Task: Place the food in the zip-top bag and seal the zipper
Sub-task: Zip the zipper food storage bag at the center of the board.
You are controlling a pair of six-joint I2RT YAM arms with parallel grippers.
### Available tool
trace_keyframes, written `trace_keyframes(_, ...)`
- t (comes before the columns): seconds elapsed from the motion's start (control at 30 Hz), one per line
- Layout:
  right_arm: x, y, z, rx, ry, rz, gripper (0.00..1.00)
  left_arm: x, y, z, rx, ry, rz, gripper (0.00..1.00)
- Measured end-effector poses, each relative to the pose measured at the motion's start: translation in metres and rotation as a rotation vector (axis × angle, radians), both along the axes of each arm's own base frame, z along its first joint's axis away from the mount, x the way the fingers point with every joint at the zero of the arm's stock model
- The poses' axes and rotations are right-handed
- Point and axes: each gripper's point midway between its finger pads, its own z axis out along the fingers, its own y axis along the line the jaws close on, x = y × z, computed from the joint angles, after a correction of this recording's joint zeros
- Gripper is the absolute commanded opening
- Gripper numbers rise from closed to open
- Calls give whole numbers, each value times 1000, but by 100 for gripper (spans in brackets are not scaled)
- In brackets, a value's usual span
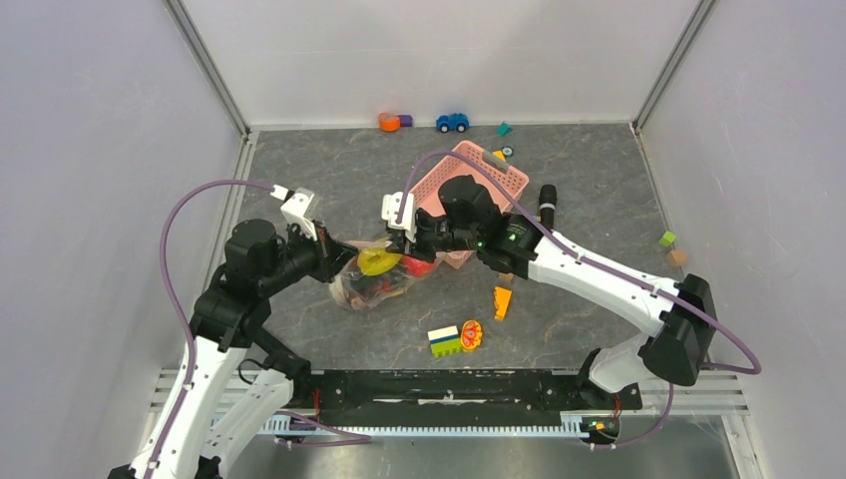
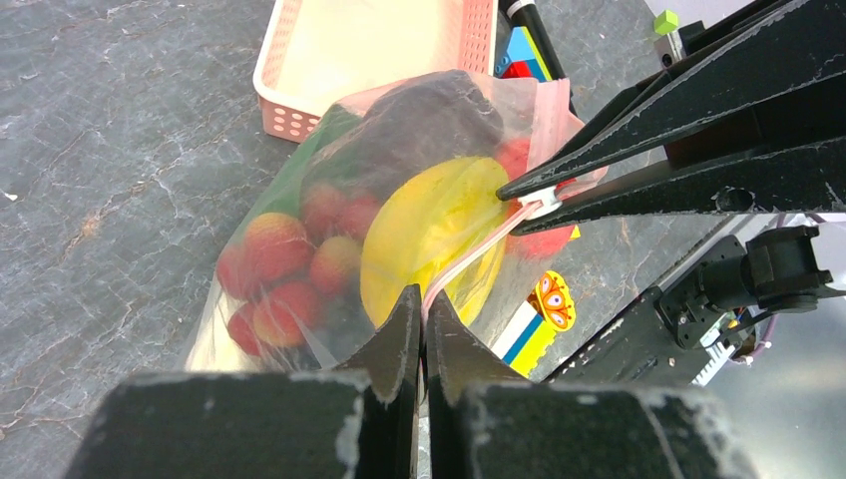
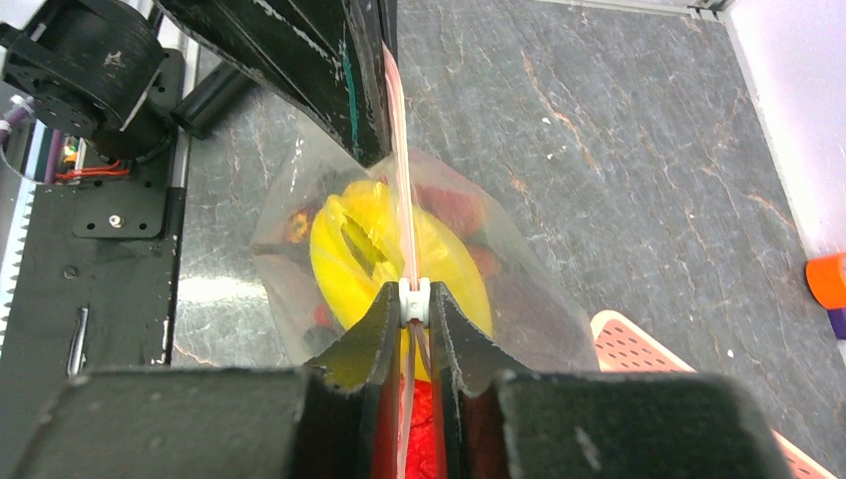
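"Two robot arms, I gather. Where do they meet?" asks the listener.

"Over the zip-top bag (image 1: 359,289), near the middle of the grey table (image 1: 599,180), just in front of a pink basket (image 1: 511,178)," says the describer. "The clear bag is held mouth up between both pincers. Its belly seems to rest on the table top."

"What is the left gripper doing?"

"The left gripper (image 2: 420,304) has its fingers pressed together on the zipper (image 2: 469,254), the thin pink strip, at the bag's left end."

"And the right one?"

"The right gripper (image 3: 414,304) is clamped on the white slider (image 3: 414,296) that rides on that strip. Between the two pincers the strip runs taut and straight."

"Where is the food (image 1: 384,269)?"

"Inside the bag. A yellow star fruit presses against the plastic just under the strip. Red strawberries (image 2: 284,259) lie low beside it, a dark red apple (image 2: 429,120) sits behind, and green bok choy (image 2: 314,155) shows at the edge. Whether the mouth beyond the slider is shut I cannot tell."

"Anything outside the bag?"

"An orange wedge (image 1: 502,301) and a green, white and blue block (image 1: 444,341) lie on the table nearer the arm bases, apart from the bag."
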Motion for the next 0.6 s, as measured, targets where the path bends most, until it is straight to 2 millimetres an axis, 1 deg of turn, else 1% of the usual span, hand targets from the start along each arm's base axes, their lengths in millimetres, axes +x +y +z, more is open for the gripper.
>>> trace_keyframes(0.2, 3, -5, 0, -12, -10, -10, 6, 1, 2, 1, 0, -3, 18, 2)
trace_keyframes(0.6, 8, -15, 2, -19, -27, -36, 8, 4, 8, 1, 10, -16, 56, 2)
